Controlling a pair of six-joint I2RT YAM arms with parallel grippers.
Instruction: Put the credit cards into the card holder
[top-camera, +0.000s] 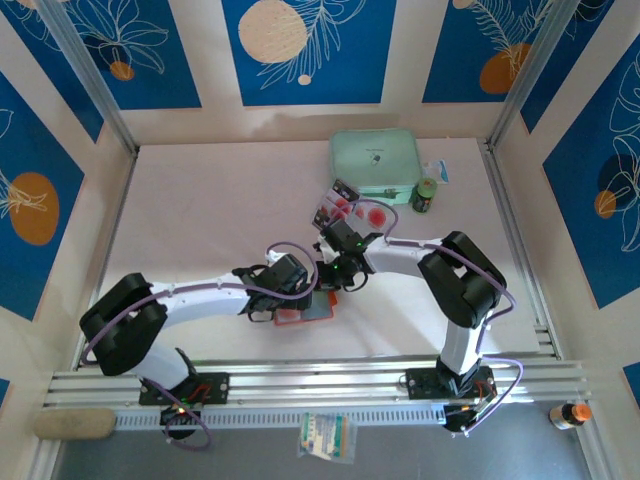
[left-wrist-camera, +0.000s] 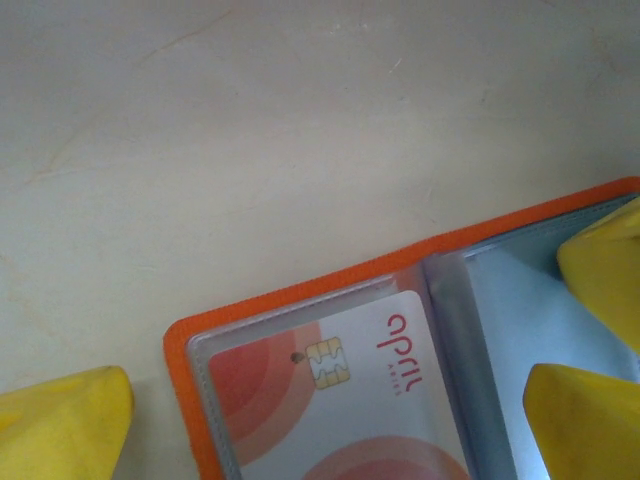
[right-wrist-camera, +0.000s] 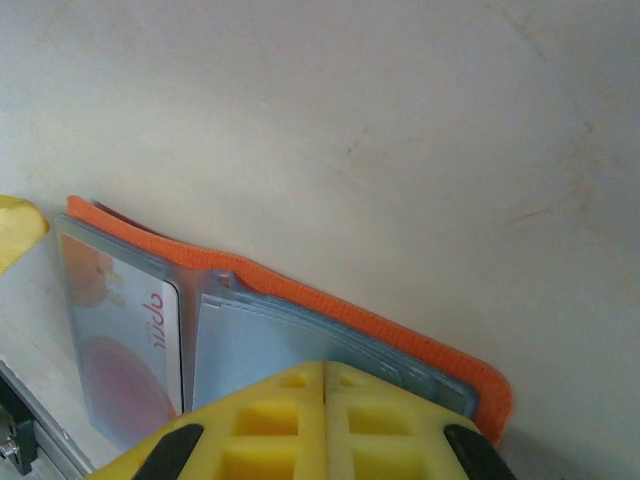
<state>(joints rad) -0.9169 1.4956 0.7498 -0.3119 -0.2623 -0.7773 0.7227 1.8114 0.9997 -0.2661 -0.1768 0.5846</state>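
card holder open, credit card sleeved inside, right tool closed

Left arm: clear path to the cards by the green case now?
Probably not directly: the right arm has its wrist over the holder, between the left arm and the cards. It would have to go around.

Pair of matching units, left arm and right arm: glossy white tubular links, bulky matte-black joint housings, a thin purple cable looping along each. Their black base blocks carry small indicator lights and are bolted to a ribbed aluminium rail. End fittings: left claw with smooth, rounded bright-yellow fingers; right claw with yellow waffle-moulded fingers showing square recesses, and black brackets at either side.
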